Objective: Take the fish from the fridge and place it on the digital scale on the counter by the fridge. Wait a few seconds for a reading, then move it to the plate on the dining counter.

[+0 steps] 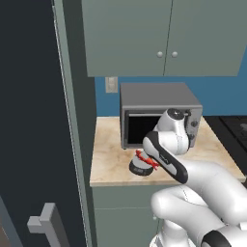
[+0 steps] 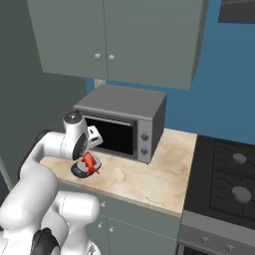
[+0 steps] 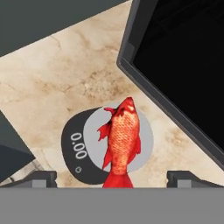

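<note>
Red-orange fish [image 3: 121, 141] lies on the digital scale [image 3: 78, 151] directly below the gripper [image 3: 112, 178], jaws wide and empty; regrasping off-centre risks nudging it off the disc.

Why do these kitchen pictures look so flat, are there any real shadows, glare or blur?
Hand view: sharp, evenly lit; the fish on the digital scale casts almost no shadow, and the display digits read clearly. Left base view: the microwave opening is plain black, without glare. Right base view: the counter shows only soft shading, no blur.
</note>
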